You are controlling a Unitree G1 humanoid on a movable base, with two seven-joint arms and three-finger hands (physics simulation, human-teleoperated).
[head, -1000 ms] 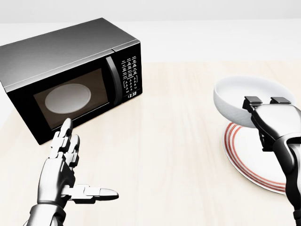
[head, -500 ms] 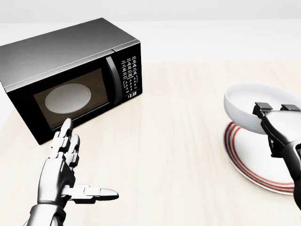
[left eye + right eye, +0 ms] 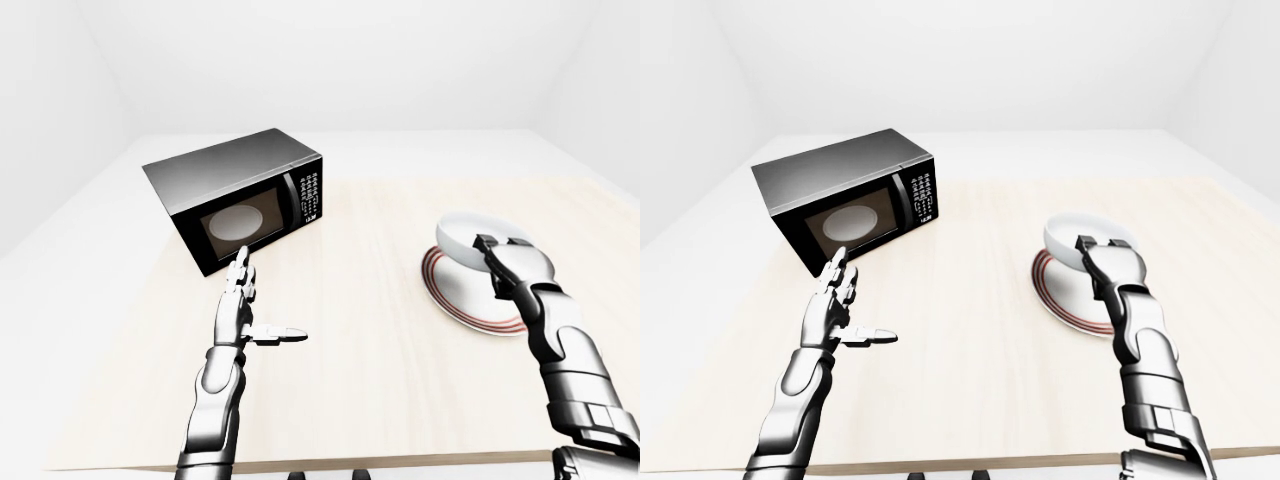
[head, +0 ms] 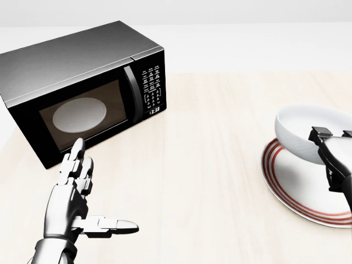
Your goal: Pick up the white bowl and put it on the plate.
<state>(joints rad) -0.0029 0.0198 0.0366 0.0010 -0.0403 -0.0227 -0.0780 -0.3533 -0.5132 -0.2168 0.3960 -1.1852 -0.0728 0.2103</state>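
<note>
We see the microwave point(image 4: 82, 91) blocking the table's point(image 3: 350, 330) upper left in the head view. Between it and the plate point(image 4: 300, 187) lies a broad bare strip of wood. The white bowl point(image 4: 308, 132), gripped by the right hand point(image 4: 330, 148), covers the plate's upper part.

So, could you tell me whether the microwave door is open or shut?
Shut: the microwave door lies flush with its control panel, and the turntable shows through the glass.

head view's edge cuts right hand point(image 4: 338, 157), plate point(image 4: 286, 190).
</note>
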